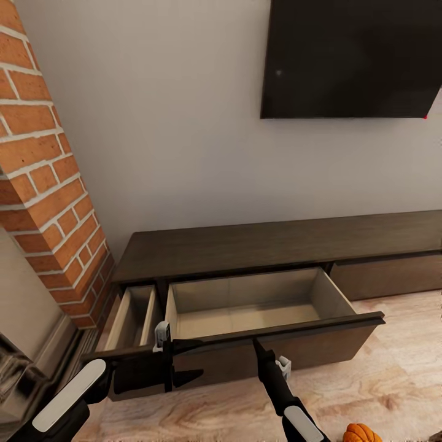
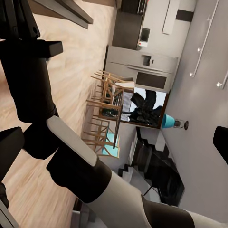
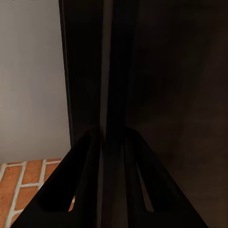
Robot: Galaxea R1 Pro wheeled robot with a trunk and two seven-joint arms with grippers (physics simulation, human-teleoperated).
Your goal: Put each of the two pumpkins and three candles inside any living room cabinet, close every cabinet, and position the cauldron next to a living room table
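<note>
Head view: my right gripper (image 1: 256, 342) pinches the open drawer (image 1: 288, 334) front's top edge, lower centre; stiff, heavy wood. Left gripper's (image 1: 184, 362) state unclear.

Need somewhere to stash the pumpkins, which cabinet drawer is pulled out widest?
The wide middle drawer, its front gripped by the right claw; the narrow left drawer is also out, the right front shut.

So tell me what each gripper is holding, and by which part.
The right gripper pinches the top edge of the wide open drawer's front panel. The left gripper holds nothing; it sits beside the narrow open drawer.
</note>
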